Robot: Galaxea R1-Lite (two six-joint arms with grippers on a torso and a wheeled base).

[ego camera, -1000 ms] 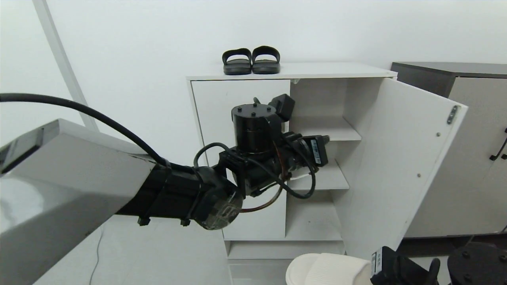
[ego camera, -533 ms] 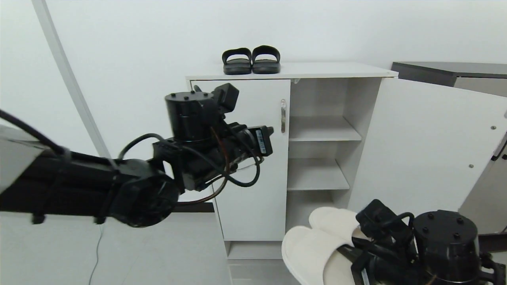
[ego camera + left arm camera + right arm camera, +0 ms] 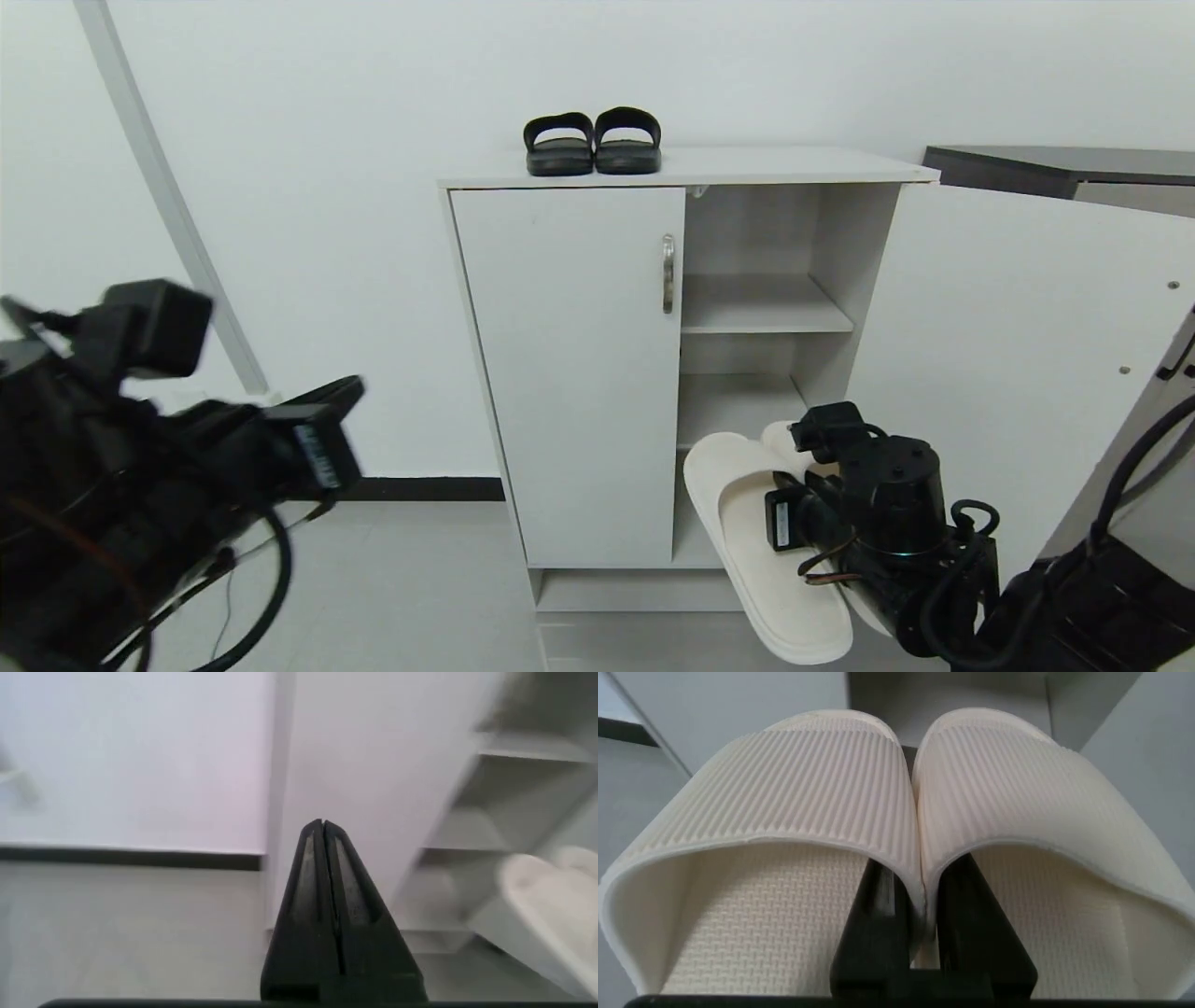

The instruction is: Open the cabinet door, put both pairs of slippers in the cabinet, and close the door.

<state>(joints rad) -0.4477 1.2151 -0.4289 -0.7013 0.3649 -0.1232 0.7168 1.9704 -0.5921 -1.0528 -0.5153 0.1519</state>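
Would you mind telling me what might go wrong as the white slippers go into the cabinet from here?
1. The right hand pinches the white slippers only by their touching inner edges, and they hang tilted, so one may slip free.
2. Side by side, the pair looks wide against the open compartment; an outer edge could catch the shut left door or a shelf.

Your left end effector [image 3: 327, 425] showed blurred and ran off the head view's left edge, your right end effector's [image 3: 920, 919] tips lay buried between the white slippers' [image 3: 747, 523] straps, the open door [image 3: 1008, 373] was clipped at the right edge, the lowest shelf [image 3: 694, 549] sat partly behind those slippers.
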